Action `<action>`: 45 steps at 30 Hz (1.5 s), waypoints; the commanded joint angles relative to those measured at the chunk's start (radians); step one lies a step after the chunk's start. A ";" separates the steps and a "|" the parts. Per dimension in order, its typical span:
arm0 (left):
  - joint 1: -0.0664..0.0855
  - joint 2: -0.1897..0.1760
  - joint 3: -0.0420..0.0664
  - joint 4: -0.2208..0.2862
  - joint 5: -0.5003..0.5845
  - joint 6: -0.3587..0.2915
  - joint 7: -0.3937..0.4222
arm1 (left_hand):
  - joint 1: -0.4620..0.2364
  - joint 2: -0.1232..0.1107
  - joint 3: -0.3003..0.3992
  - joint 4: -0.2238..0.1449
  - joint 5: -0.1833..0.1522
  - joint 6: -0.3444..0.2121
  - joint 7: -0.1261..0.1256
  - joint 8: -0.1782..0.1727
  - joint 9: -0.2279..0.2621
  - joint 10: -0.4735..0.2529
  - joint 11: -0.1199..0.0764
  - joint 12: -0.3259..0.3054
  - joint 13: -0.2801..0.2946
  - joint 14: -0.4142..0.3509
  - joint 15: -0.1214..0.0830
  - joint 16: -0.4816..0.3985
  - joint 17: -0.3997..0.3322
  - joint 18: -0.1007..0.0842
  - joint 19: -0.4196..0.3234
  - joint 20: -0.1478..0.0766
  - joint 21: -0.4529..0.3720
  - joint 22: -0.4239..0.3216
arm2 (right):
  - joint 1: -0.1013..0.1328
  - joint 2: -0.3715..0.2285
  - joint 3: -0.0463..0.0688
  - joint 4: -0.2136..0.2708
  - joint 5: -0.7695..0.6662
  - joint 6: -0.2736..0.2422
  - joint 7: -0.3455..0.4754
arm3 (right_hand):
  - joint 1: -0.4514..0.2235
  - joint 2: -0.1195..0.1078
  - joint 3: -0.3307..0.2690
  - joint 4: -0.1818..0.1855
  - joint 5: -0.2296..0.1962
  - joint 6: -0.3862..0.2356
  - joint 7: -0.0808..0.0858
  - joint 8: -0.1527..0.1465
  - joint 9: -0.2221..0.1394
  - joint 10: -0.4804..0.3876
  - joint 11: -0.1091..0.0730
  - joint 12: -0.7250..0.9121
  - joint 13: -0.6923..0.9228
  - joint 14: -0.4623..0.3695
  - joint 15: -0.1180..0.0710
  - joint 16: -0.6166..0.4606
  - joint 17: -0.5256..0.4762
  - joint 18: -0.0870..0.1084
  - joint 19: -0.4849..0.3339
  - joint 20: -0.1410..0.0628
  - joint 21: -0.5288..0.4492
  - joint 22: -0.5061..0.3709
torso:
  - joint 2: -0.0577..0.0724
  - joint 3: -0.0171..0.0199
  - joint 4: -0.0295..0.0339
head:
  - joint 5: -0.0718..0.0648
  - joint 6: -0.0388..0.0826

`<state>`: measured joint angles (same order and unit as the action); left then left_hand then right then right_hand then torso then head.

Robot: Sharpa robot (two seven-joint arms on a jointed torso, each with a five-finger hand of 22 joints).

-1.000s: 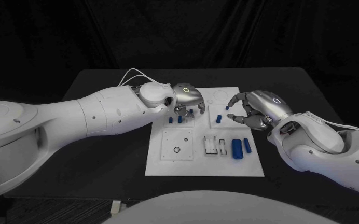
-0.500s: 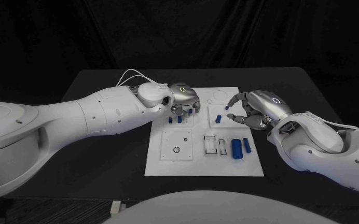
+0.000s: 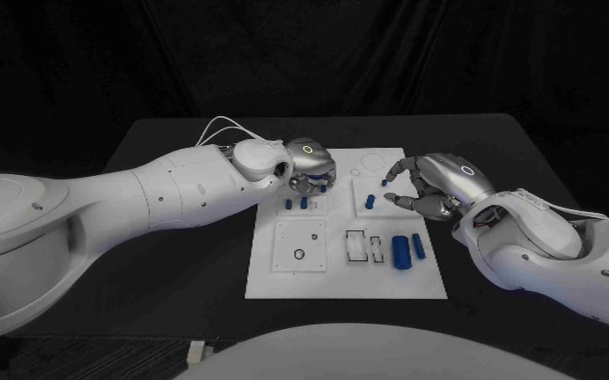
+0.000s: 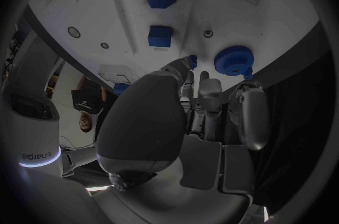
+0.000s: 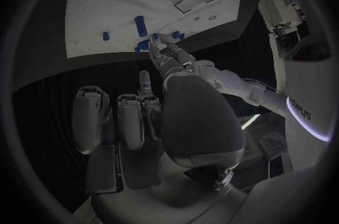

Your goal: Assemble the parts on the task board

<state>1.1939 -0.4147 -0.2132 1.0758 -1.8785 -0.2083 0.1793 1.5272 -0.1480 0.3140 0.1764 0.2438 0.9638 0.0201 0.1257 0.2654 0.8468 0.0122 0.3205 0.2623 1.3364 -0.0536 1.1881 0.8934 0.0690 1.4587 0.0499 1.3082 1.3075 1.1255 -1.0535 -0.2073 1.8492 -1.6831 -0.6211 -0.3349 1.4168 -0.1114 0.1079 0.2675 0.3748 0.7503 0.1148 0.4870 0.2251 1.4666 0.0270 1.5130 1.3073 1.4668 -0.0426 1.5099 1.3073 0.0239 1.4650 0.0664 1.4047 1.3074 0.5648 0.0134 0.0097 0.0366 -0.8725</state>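
Black table (image 3: 178, 266); dark curtain (image 3: 318, 37) behind.

Black, matte, rectangular table (image 3: 178, 266), set before a dark curtain. Directly on it, near the middle: a flat white rectangular task board (image 3: 342, 285), long edges running away from the robot, short edge nearest.
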 commanded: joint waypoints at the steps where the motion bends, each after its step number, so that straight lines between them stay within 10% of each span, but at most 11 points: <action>1: -0.002 0.004 0.001 -0.004 -0.002 -0.015 -0.002 | -0.014 -0.001 0.009 -0.003 -0.002 0.010 0.000 0.006 0.005 0.018 -0.001 0.006 0.001 -0.004 -0.001 -0.002 -0.003 -0.010 0.000 0.003 -0.001 0.186 | -0.003 -0.001 0.001 0.001 -0.004 -0.011 0.000 | 0.011 0.000 0.004 0.001 0.004 0.005 0.000 0.001 -0.001 0.064 0.003 0.002 0.177 0.070 0.003 0.000 0.086 0.018 0.031 0.003 0.002 0.208 | 0.000 0.0000 -0.0003 | -0.001 0.000; 27: -0.023 0.045 0.001 -0.056 -0.002 -0.015 0.009 | -0.040 0.000 0.033 -0.029 -0.066 0.020 0.004 0.021 0.029 0.073 -0.018 0.007 -0.001 -0.021 -0.009 -0.026 -0.061 -0.007 -0.008 0.000 -0.020 0.181 | -0.003 0.005 0.001 -0.004 -0.004 -0.009 -0.003 | 0.012 0.000 0.005 0.000 0.005 0.006 -0.001 0.001 -0.001 0.063 0.003 0.002 0.177 0.070 0.003 0.000 0.086 0.018 0.031 0.003 0.001 0.208 | 0.000 0.0001 -0.0001 | -0.004 0.000; 45: -0.026 0.008 0.001 -0.023 -0.002 -0.168 0.044 | -0.021 0.019 0.059 -0.099 -0.059 0.162 0.023 0.067 0.071 0.286 -0.026 0.000 -0.007 0.046 -0.019 -0.025 -0.070 -0.012 0.007 -0.003 -0.004 0.187 | -0.004 0.002 0.001 -0.003 -0.004 -0.007 -0.002 | 0.013 0.000 0.005 0.000 0.005 0.008 -0.001 0.000 -0.003 0.063 0.002 0.001 0.176 0.070 0.003 -0.001 0.083 0.018 0.030 0.003 0.000 0.207 | -0.001 -0.0001 0.0000 | -0.007 0.000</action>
<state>1.1694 -0.4041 -0.2129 1.0435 -1.8792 -0.2970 0.1974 1.5092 -0.1381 0.3729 0.0811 0.1874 1.1216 0.0438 0.1908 0.3352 1.0948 0.0166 0.3263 0.2594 1.3761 -0.0744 1.1596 0.8232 0.0691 1.4587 0.0499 1.3007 1.3074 1.1243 -1.0500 -0.2073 1.8439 -1.6831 -0.6206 -0.3350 1.4168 -0.1114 0.1079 0.2675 0.3748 0.7502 0.1148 0.4870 0.2233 1.4666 0.0270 1.5130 1.3078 1.4668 -0.0426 1.5099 1.3073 0.0239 1.4650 0.0663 1.4047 1.3074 0.5647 0.0134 0.0093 0.0322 -0.8725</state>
